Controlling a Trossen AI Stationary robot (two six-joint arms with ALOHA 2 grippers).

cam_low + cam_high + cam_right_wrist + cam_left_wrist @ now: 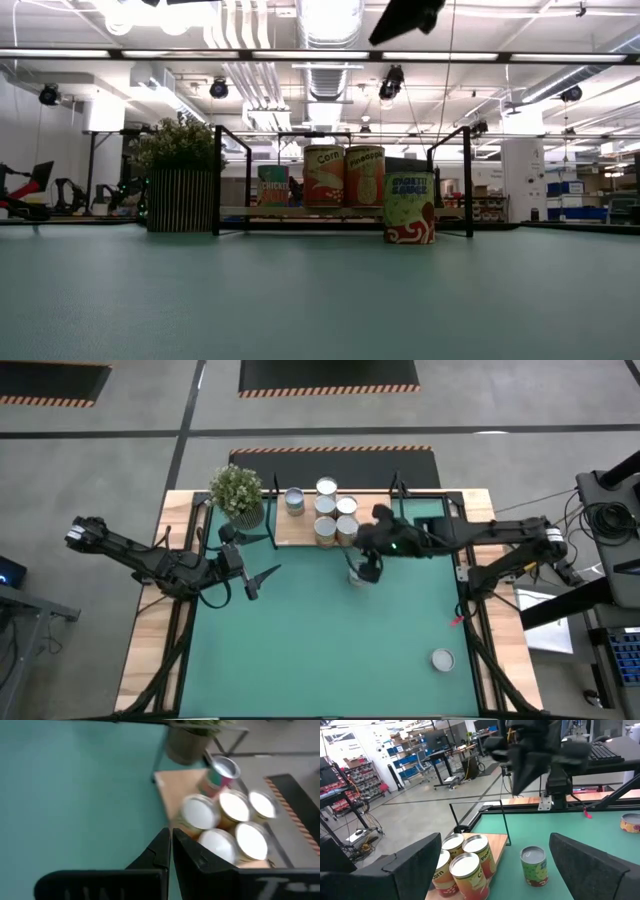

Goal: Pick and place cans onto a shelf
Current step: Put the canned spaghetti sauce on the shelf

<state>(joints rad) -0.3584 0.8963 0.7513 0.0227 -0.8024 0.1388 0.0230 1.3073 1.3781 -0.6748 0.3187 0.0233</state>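
— Where is your claw?

— My right claw point(171, 851) is closed and empty, above the green-label can point(359, 574) on the mat just before the shelf point(300, 532). I must open it and descend straight over the smooth tin cylinder.

— And the left claw point(262, 582)?

— It waits open. Six cans point(326, 508) with shiny tops stand on the wooden board.

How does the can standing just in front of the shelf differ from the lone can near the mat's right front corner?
The can by the shelf stands on the green mat under the right pincer; the lone can sits far from both arms. The first shows a green-and-red label; the second's label is hardly visible. Both stand upright with silver tops.
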